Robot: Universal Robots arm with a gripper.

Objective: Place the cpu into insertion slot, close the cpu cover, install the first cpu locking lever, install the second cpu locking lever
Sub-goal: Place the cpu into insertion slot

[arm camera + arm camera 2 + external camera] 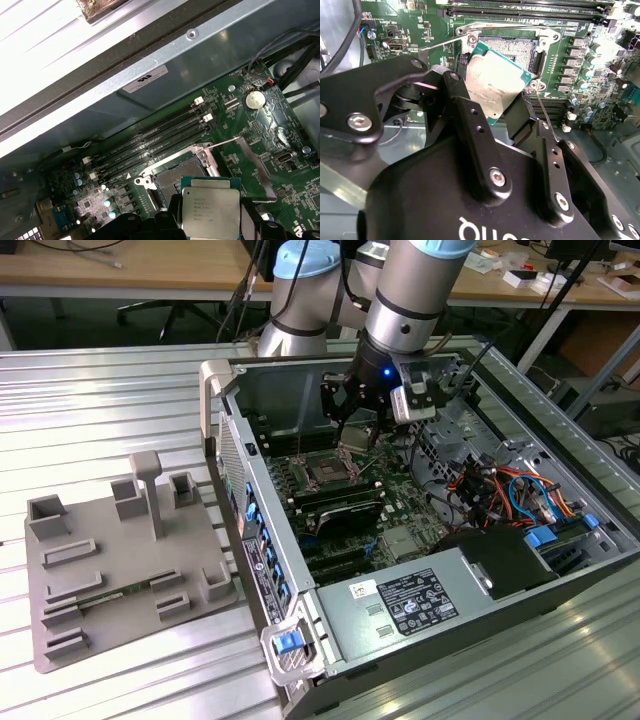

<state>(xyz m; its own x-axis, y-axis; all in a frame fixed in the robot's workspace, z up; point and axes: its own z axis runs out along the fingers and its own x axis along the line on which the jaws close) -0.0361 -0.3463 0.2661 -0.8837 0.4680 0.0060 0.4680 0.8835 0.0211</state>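
My gripper (356,428) is inside the open computer case and is shut on the cpu (495,82), a flat square chip with a silver top and green edge. Both wrist views show the black fingers (462,95) clamping the chip's opposite edges. The cpu (210,205) hangs tilted just above and a little to one side of the insertion slot (176,176), not touching it. The slot (512,46) is a dark pin field with a silver rim, uncovered (328,470). The cpu cover (256,167) stands swung open beside the slot.
Long black memory slots (150,140) run next to the socket. Orange and blue cables (500,490) and a black plastic shroud (420,595) fill the case toward the exterior view's right. A grey fixture tray (120,570) lies on the slatted table at the exterior view's left.
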